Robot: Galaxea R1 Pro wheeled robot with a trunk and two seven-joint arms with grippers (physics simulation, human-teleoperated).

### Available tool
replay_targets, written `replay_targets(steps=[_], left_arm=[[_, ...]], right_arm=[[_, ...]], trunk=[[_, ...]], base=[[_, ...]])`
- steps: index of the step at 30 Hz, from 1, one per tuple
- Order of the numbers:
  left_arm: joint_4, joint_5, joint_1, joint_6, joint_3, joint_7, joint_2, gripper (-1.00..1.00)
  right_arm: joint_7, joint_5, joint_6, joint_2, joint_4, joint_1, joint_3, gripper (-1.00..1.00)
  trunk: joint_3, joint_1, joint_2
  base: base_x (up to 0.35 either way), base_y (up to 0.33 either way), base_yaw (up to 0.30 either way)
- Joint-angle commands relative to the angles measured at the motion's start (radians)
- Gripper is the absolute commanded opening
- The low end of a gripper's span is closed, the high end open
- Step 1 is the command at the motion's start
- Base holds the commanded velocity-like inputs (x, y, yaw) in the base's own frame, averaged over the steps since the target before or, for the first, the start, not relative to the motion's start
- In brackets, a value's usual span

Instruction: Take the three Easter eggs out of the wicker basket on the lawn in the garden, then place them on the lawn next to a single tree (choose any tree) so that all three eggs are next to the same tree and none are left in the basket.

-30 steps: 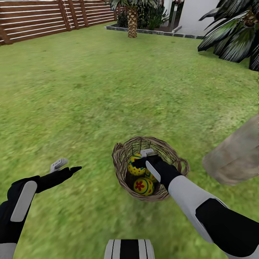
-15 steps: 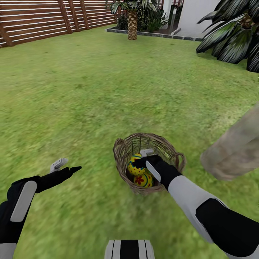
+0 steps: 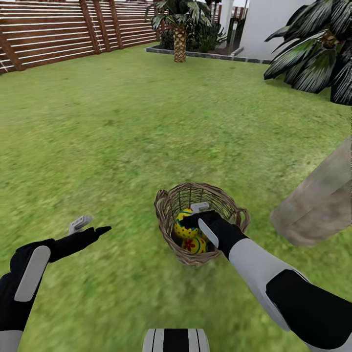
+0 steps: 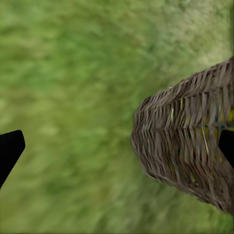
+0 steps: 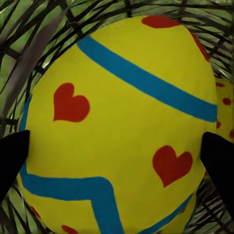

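- The lawn (image 3: 122, 122) is filling most of the head view, with a fence (image 3: 58, 29) running along 11 o'clock, a palm (image 3: 180, 29) standing at 12 and a white house (image 3: 266, 22) showing toward 1.
- A thick grey-brown trunk (image 3: 318, 205) is leaning in at 3 o'clock, near the basket but not touching it.
- The basket (image 3: 168, 205) is sitting on the grass just below the middle of the head view, standing upright.
- Eggs are lying inside it: a heart egg (image 3: 185, 224) uppermost, a flower egg (image 3: 193, 245) below it toward 6 o'clock; a third cannot be made out clearly.
- The right gripper (image 3: 198, 217) is reaching into the basket from 4 o'clock, its jaws standing apart with the heart egg (image 5: 122, 126) between them.
- In the right wrist view the egg is lying centred between the two dark fingertips (image 5: 12, 156), which are sitting at its flanks; whether they are pressing on the shell cannot be told.
- The left gripper (image 3: 90, 226) is hovering over bare grass at 8 o'clock, jaws spread wide and holding nothing.
- In the left wrist view the basket's woven wall (image 4: 190, 141) is showing beside one fingertip (image 4: 9, 148), apart from it.
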Motion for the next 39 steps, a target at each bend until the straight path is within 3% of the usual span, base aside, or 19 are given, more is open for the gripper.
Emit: replay_targets(steps=[1,18,34,39], left_arm=[[-0.001,-0.009,-0.001,0.005,0.002,-0.01,0.0,1.0],[-0.008,-0.009,-0.002,0.006,0.0,-0.01,-0.002,1.0],[-0.019,-0.009,-0.002,0.009,0.0,-0.009,-0.001,1.0],[-0.02,-0.009,-0.002,0.011,-0.001,-0.01,-0.002,1.0]], right_arm=[[-0.006,-0.008,0.003,-0.001,-0.001,-0.001,0.006,-1.0],[-0.007,-0.01,0.005,-0.004,-0.001,-0.001,0.005,-1.0],[-0.007,-0.01,0.005,-0.007,-0.001,-0.001,0.005,-1.0],[-0.007,-0.01,0.005,-0.008,-0.001,-0.001,-0.002,-1.0]], trunk=[[0.003,-0.001,0.0],[0.069,-0.008,0.004],[0.069,-0.008,0.004],[0.088,-0.01,0.005]], base=[[0.0,0.0,0.0],[0.0,0.0,0.0],[-0.035,-0.032,0.0],[0.0,0.0,0.0]])
